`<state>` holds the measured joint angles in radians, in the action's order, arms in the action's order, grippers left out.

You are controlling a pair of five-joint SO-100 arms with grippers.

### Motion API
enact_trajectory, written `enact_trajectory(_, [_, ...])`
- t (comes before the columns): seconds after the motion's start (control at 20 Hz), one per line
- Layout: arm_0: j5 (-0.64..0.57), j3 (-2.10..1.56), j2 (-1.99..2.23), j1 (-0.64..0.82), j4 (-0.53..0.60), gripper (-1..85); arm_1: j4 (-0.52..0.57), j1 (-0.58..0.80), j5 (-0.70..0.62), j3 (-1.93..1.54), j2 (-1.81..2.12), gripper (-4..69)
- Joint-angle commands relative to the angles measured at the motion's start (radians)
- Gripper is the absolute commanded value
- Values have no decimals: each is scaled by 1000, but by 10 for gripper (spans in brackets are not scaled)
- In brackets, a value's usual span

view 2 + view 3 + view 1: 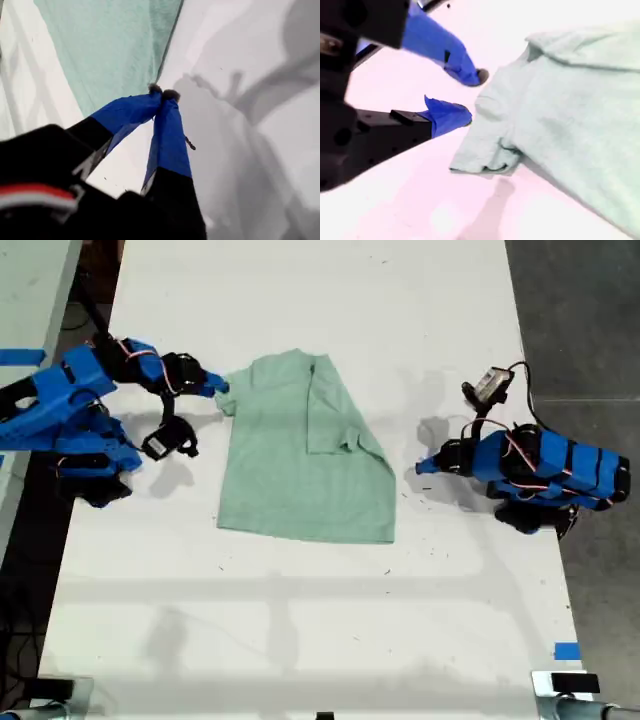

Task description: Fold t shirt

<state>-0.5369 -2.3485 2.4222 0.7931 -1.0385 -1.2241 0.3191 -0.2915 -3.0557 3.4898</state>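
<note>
Pale mint-green short-sleeved cloth t shirt (300,455) lies flat mid white table (300,640), one side already folded over the body. Our first gripper (162,93), at the exterior view's right, rests clear of the hem, fingertips pressed together on nothing. Our second gripper (470,95), fingers spread, sits just beside the unfolded sleeve (487,150), likely positioned to grasp it.

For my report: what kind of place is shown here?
Probably a robot lab or workshop: two blue arms stand at a long white table with blue tape marks, a t shirt on it, over a grey floor.
</note>
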Motion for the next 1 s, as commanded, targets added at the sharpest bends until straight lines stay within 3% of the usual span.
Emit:
enact_trajectory(0.0, [-167,256,-351,156,9,228,3,8,-8,-54,14,4])
enact_trajectory(0.2, [-233,359,-629,239,49,231,3,5,-11,-54,14,4])
enact_trajectory(0.55, [-224,345,-785,318,81,216,3,6,-9,-54,14,4])
enact_trajectory(0.65, [-230,394,-925,318,98,126,3,6,-9,-54,14,4])
enact_trajectory(0.7, [-225,436,-980,318,80,-1,3,8,-9,-54,14,4])
enact_trajectory(0.95, [-189,512,-815,255,-58,-1,3,8,-9,-54,14,4])
